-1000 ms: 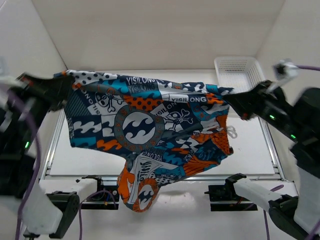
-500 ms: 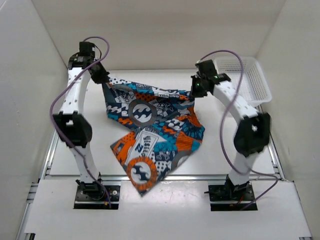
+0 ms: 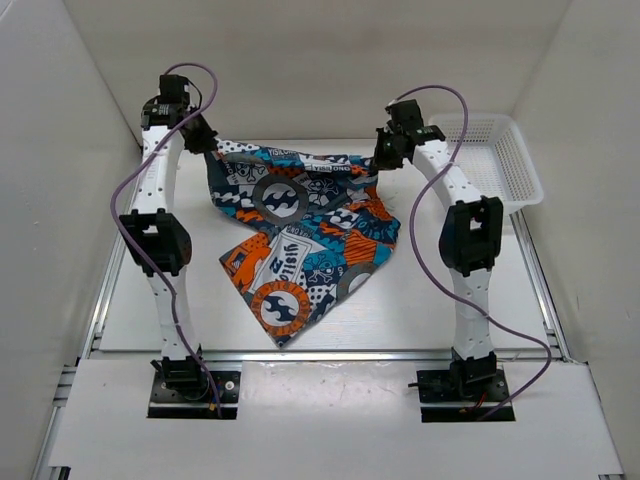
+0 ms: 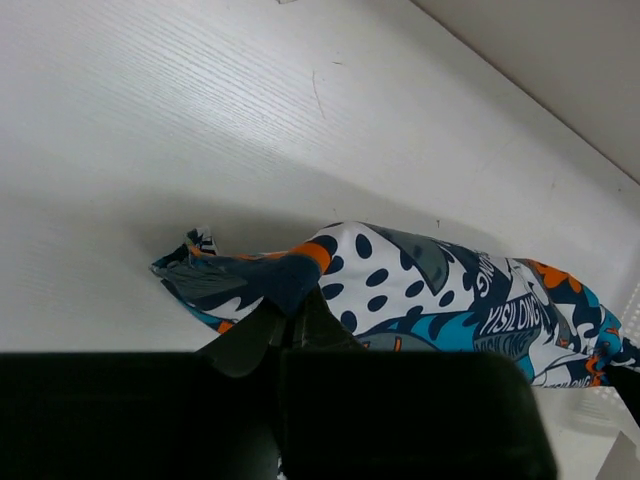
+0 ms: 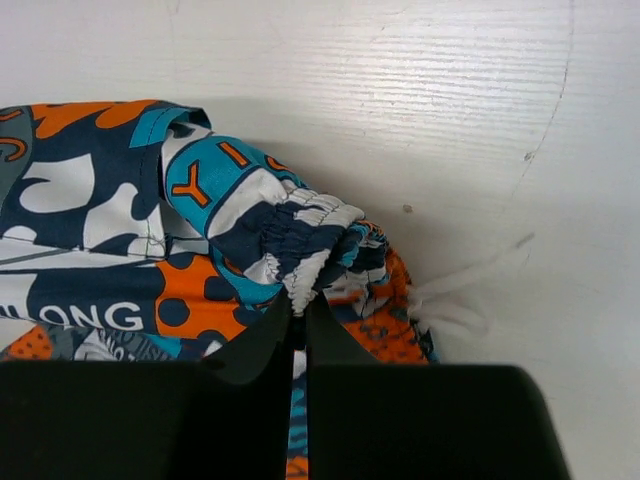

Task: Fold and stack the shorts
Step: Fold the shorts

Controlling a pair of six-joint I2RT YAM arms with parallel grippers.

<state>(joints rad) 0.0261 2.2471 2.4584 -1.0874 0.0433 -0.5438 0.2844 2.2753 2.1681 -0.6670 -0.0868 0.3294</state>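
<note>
Patchwork shorts [image 3: 300,235] lie spread on the white bench [image 3: 440,300], between the two arms and mostly on its far half. Nearest the arm bases, one leg points toward the front edge, and its hem, printed with an orange-ringed round logo, rests flat on the surface. Behind it the cloth widens into a rumpled middle of teal, navy, orange and white patches, with a second round logo higher up. Farthest back is the outer side of the other leg, drawn into a line running left to right between the two wrists.

At its left end the left fingers [image 3: 204,143] are pressed together on the corner. The left wrist view shows the left fingers [image 4: 245,340] with no gap between them, pinching a fold of navy and orange cloth, with spotted white fabric trailing off to the right. A shadow on the bench under this corner shows it held well clear of the surface.

At the other end the right fingers [image 3: 385,155] are likewise closed. In the right wrist view the right fingers [image 5: 255,345] clamp the gathered elastic of the waistband between their tips. A white drawstring [image 5: 460,295] lies loose on the bench just beside that bunch.

Beyond the right arm, in the far right corner, stands a white mesh basket [image 3: 520,185], apart from the shorts
</note>
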